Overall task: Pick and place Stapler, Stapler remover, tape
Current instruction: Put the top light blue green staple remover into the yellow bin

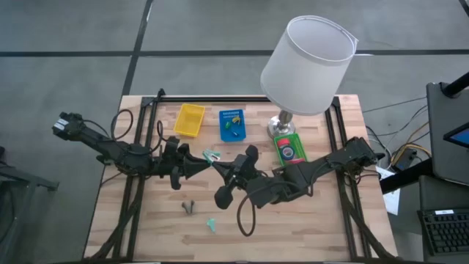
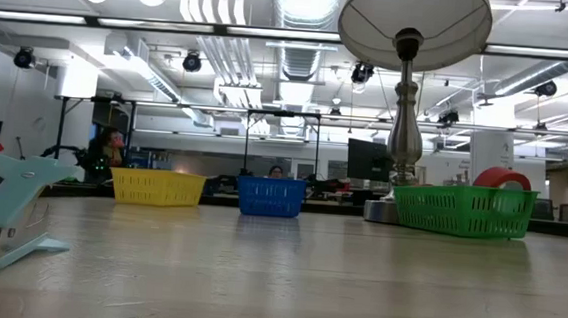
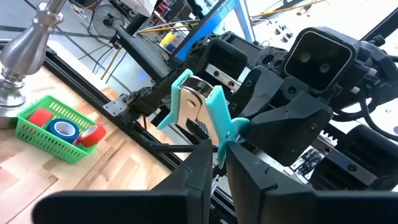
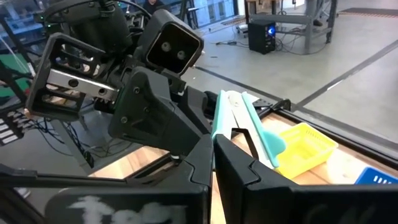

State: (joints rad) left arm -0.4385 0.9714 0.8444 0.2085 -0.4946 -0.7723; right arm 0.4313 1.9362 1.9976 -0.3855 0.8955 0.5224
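Observation:
A teal staple remover [image 1: 212, 155] with metal inner parts is held above the table's middle between both grippers. My left gripper [image 1: 206, 164] comes from the left and is shut on it. My right gripper [image 1: 219, 166] comes from the right and is shut on it too. A teal stapler [image 1: 211, 224] stands on its base near the front edge; it also shows in the low view [image 2: 10, 210]. Red and blue tape rolls [image 3: 62, 127] lie in the green basket [image 1: 289, 147]. My left gripper pinches the staple remover's lower end [image 3: 219, 144] between its two fingers, coming level from the table's left. The remover stands up past the fingertips, clear of the table. My right gripper pinches the staple remover's lower end [image 4: 219, 132] between its two fingers, coming level from the table's right. The remover stands up above the fingertips, tilted a little, clear of the table.
A yellow basket [image 1: 189, 119], a blue basket [image 1: 232, 125] and the green basket stand in a row at the back. A lamp [image 1: 308, 62] with a white shade rises at the back right. A small grey thing [image 1: 188, 207] lies near the front.

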